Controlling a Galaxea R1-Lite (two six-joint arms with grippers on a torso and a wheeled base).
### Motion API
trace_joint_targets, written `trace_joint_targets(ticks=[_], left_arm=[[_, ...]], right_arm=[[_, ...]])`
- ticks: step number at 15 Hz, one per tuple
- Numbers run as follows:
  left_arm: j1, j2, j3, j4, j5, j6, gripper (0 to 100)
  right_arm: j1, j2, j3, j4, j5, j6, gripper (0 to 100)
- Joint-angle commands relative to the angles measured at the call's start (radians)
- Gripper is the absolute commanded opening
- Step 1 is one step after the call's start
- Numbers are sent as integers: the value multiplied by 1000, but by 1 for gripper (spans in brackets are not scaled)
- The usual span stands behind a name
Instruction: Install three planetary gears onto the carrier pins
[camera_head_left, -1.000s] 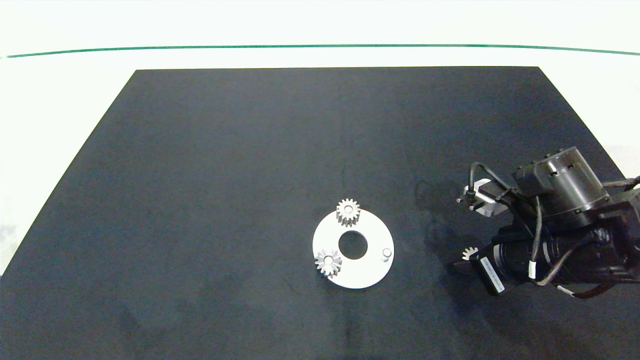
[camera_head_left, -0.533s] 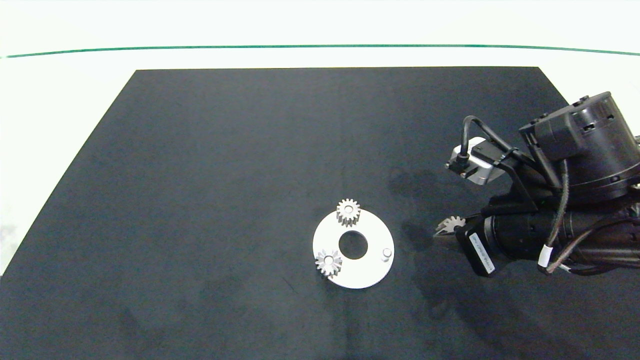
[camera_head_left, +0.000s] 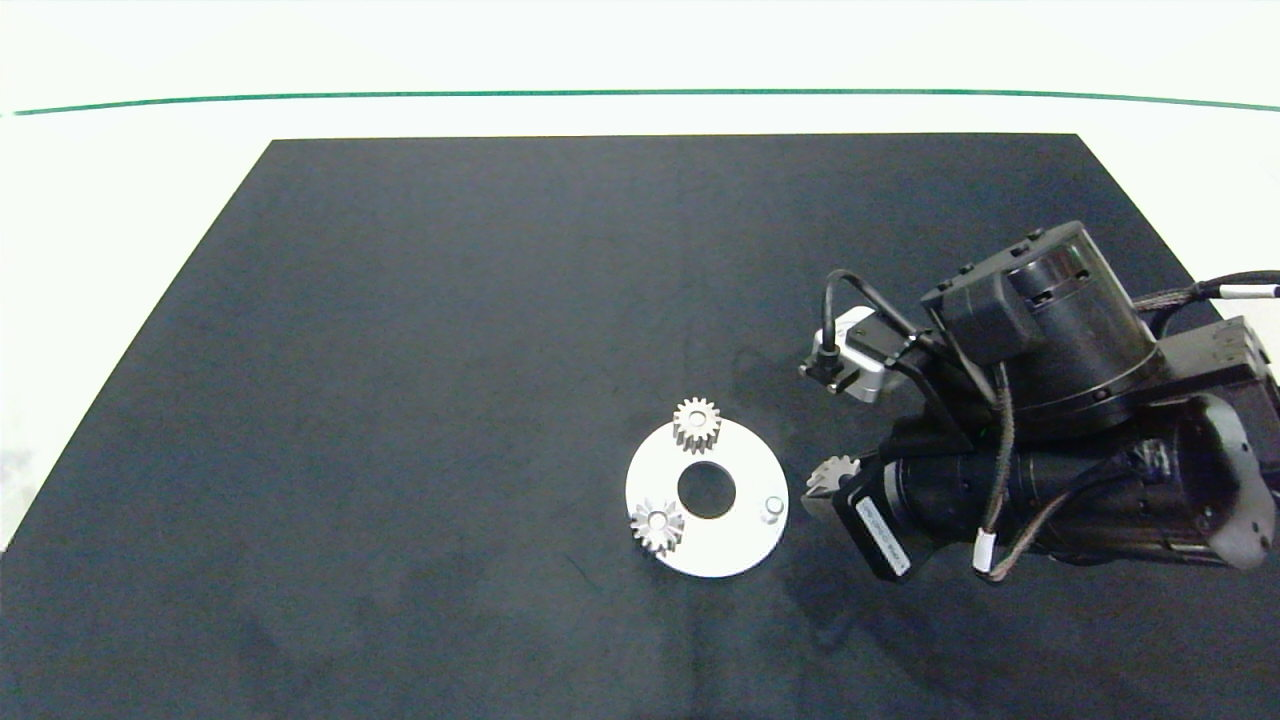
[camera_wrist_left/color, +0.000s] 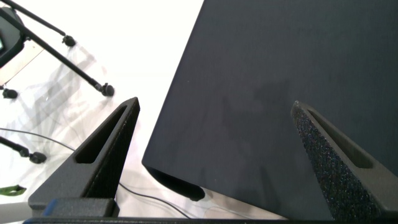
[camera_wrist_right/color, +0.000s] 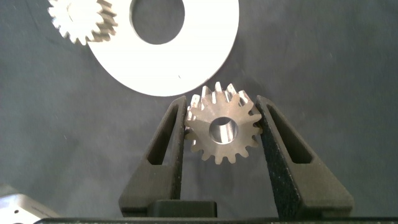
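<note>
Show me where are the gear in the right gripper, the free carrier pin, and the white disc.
gear in the right gripper (camera_wrist_right/color: 222, 132), right wrist view, face beside its centre hole.
free carrier pin (camera_head_left: 771, 506), head view, its top.
white disc (camera_head_left: 722, 551), head view, bare near rim.

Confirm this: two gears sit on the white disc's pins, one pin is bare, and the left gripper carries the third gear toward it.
Wrong arm. The right gripper holds the third gear, as the right wrist view shows; the left gripper hangs open off the mat's edge. Two gears do sit on the white disc, one pin bare.

two gears (camera_head_left: 696, 423) on pins, third gear (camera_wrist_right/color: 222, 130) held beside disc (camera_head_left: 740, 545)
</note>
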Motion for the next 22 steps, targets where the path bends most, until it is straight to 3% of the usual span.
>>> trace_joint_targets(ticks=[1,22], left_arm=[[7,-3,5,5,3,0,100],[21,-6,-12,4,0,0,100]], right_arm=[[18,48,-51,3,-1,5,10],[49,148,-84,2,-26,18,10]])
